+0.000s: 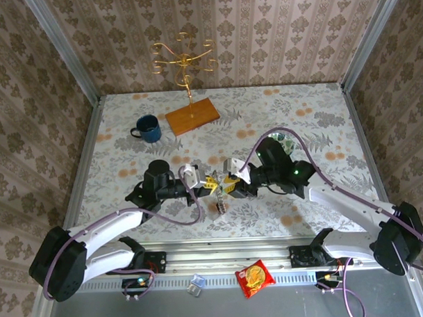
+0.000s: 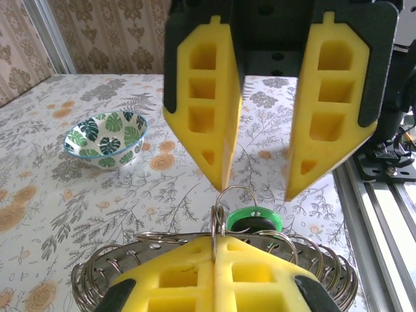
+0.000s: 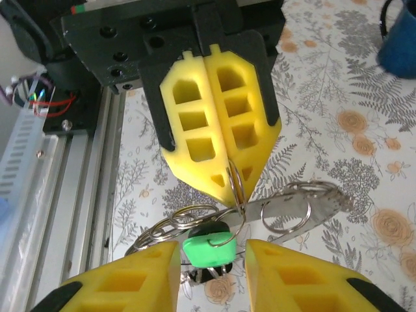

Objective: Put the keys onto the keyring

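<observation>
— Location?
— Table (image 1: pixel 315 127) under a flower-print cloth, with papered walls (image 1: pixel 263 31) on three sides. The work sits above the table's middle, toward the front edge.

— Item one?
— Keyring (image 3: pixel 242 211): a thin wire loop, held clear of the table. The left gripper (image 3: pixel 229 181) has its pads pressed together on the loop's upper arc. The loop looks light, springy and slick. Its coils probably need prying at the split end, so the pinch likely belongs away from that end.

— Item two?
— Green key (image 3: pixel 207 247): plastic head, low on or against the loop. It lies between the fingers of the right gripper (image 2: pixel 259 193), which stand spread and apart from it. Whether it is fully threaded cannot be told. The head is the broad, grippy part; the blade looks small and slippery.

— Second key?
— A dark shape (image 3: pixel 209 229) sits just beside the green head, too small to identify.

— Anything attached?
— Metal strip (image 3: pixel 305 205) carrying several larger rings hangs beneath the grippers. It likely adds weight and swing, and could snag.
</observation>
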Available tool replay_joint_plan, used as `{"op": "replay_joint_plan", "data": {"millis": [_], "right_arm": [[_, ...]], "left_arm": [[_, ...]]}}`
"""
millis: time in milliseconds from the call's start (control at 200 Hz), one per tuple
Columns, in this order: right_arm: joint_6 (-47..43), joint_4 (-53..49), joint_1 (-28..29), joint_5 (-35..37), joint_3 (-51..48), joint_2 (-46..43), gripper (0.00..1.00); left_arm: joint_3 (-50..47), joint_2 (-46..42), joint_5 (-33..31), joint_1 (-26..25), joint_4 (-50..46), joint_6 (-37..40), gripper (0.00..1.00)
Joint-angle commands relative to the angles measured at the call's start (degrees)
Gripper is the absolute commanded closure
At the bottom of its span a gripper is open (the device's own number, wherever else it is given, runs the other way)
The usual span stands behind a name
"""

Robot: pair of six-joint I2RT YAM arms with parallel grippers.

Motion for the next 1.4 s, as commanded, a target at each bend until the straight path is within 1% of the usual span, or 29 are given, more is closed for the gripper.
{"op": "replay_joint_plan", "data": {"millis": [0, 95, 230, 415, 880, 1070, 1245, 1395], "right_arm": [[6.7, 7.0, -0.2, 1.2, -3.4, -3.1, 0.67], [8.6, 8.5, -0.2, 2.4, -5.6, -5.0, 0.67], [8.9, 8.1, -0.3, 3.5, -7.2, -6.6, 0.67], [8.9, 8.5, -0.1, 3.2, -7.7, -7.6, 0.66], [11.2, 12.9, 0.1, 0.5, -4.8, -2.7, 0.63], [12.6, 15.4, 0.1, 2.0, -4.7, -2.4, 0.63], [13.2, 14.6, -0.1, 2.0, -4.0, -3.0, 0.62], [14.9, 14.5, -0.1, 2.3, -2.6, -1.7, 0.63]], "left_arm": [[-1.6, -1.2, -0.4, 0.1, 7.7, -2.6, 1.0], [-2.6, -1.3, -1.4, 0.2, 10.2, -3.6, 1.0], [-3.3, -1.2, -1.8, 0.2, 12.0, -5.0, 1.0], [-3.9, -1.1, -2.1, 0.2, 13.3, -5.8, 1.0], [-4.2, 0.0, -1.9, 0.1, 15.3, -6.7, 1.0], [-4.1, 0.2, -1.9, 0.1, 15.0, -6.2, 1.0], [-3.9, 0.2, -2.1, 0.2, 14.5, -5.3, 1.0], [-3.9, 0.3, -2.2, 0.2, 14.6, -5.0, 1.0]]}}
